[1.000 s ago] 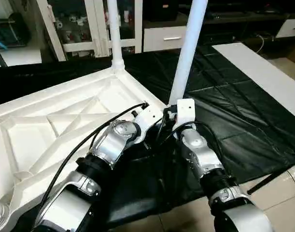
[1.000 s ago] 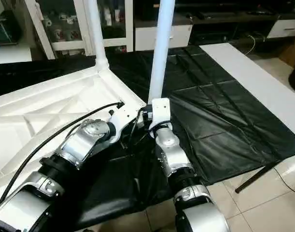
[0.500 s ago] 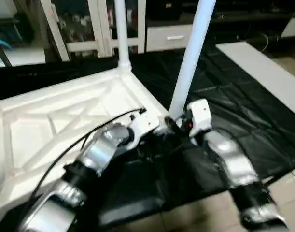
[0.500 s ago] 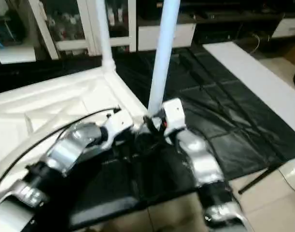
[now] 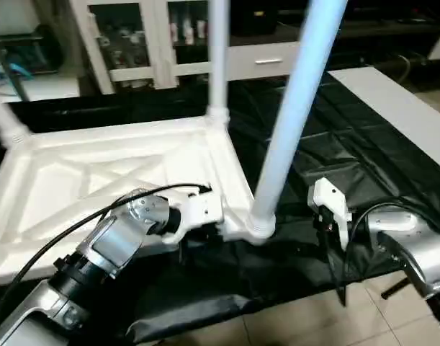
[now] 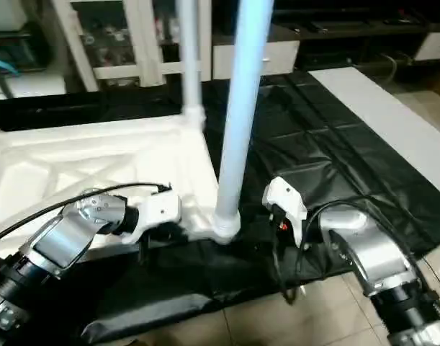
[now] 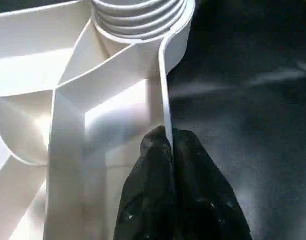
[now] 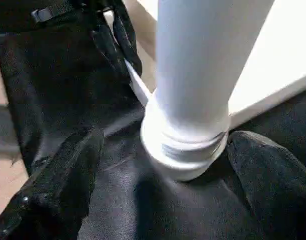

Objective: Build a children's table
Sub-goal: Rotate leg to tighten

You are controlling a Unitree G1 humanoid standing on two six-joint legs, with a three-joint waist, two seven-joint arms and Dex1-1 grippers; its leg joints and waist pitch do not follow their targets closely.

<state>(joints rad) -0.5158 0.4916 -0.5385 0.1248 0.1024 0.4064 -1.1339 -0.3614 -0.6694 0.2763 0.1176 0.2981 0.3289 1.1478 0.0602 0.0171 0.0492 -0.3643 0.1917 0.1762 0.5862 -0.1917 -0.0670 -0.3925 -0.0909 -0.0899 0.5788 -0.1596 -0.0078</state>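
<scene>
Your children's table lies upside down on the black-draped work table (image 5: pixel 364 144), with its white top (image 5: pixel 97 180) facing down and the X-ribbed underside facing up, so the corner sockets are open to receive legs. Four legs stand upright in it. The near leg (image 5: pixel 295 108) rises from the corner socket (image 5: pixel 257 225) closest to you, at the near edge of the cloth. A second leg (image 5: pixel 218 58) stands at the far corner on the same side, and a third leg (image 5: pixel 7 122) shows at the far left corner.

Your left gripper (image 7: pixel 172 150) is clenched on the thin upright rim of the top (image 7: pixel 165 100), just beside the near corner socket. The left wrist view shows one black finger on each side of that rim wall. This grip most likely serves to hold the top steady so it cannot slide on the cloth while a leg is worked into the socket.

Your right gripper (image 8: pixel 163 165) is released, its fingers (image 8: pixel 67 170) spread wide on either side of the flared base of the near leg without touching it. It sits low by the socket, where a leg is easiest to press or twist home.

The leg base appears seated in the socket, though how firmly cannot be told. A fourth leg stands in the near left corner, which lies beyond the frame edge.
</scene>
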